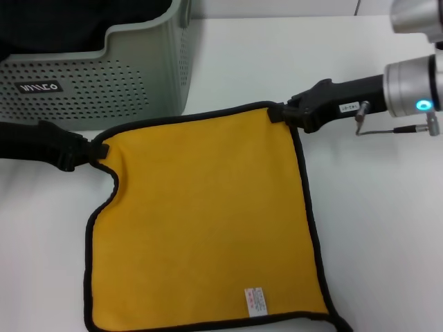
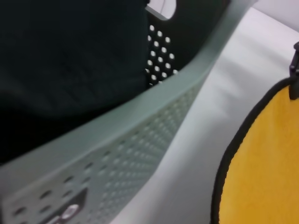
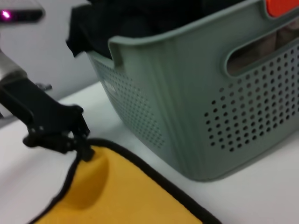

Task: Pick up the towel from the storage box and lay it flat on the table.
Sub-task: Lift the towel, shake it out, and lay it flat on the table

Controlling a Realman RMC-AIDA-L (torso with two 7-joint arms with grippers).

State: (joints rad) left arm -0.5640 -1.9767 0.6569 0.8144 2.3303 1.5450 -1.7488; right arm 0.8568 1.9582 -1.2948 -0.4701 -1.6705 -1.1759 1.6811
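The towel is lying spread on the white counter, yellow side up, with its black edging running all around and a small white label showing near the front edge. It is sitting just in front of the storage box, a pale grey-green basket with perforated sides and a dark label, which is standing at the back left of the counter with something dark inside.

The left gripper is reaching in from the left, its fingers pinching the towel's back left corner, which is bunching up slightly there. The right gripper is coming in from the right, its fingers pressing together on the back right corner. Between the two, the towel's back edge is running nearly straight, close beside the box's front wall.
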